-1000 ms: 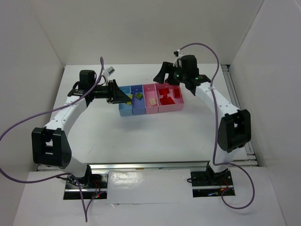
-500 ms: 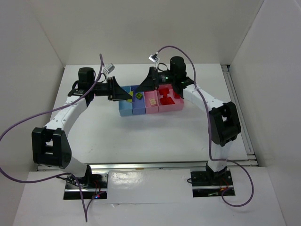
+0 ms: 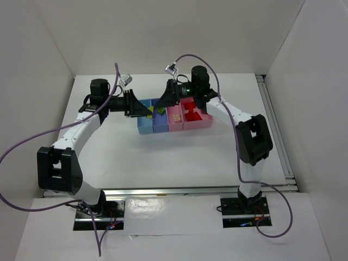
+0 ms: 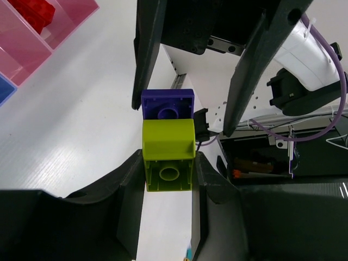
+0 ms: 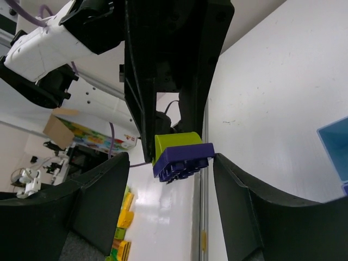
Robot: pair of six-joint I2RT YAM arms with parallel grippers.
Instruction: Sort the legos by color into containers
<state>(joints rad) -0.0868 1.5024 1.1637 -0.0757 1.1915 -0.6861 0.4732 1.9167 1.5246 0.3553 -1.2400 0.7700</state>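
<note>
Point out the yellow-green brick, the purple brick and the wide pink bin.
yellow-green brick (image 4: 168, 138), left wrist view, on its smooth side.
purple brick (image 4: 167, 106), left wrist view, middle of its camera-facing side.
wide pink bin (image 3: 197, 125), top external view, on its near wall.

Yellow-green brick (image 4: 167, 142): smooth hard plastic, seen with a soft satin sheen.
Purple brick (image 4: 167, 100): smooth plastic, seen as slightly glossy.
Left gripper (image 4: 167, 159): fingers made of black plastic, matt and faintly grainy.
Bins (image 4: 70, 16): the pink ones are seen as glossy, see-through plastic.
Table (image 4: 70, 125): white sheet, finely ribbed, with a dull sheen.
Arm shell (image 3: 76, 130): white plastic, smooth and shiny.
Cable (image 3: 117, 76): covered in a smooth purple sheath.
Rail (image 3: 179, 190): bare metal, lightly reflective.
</note>
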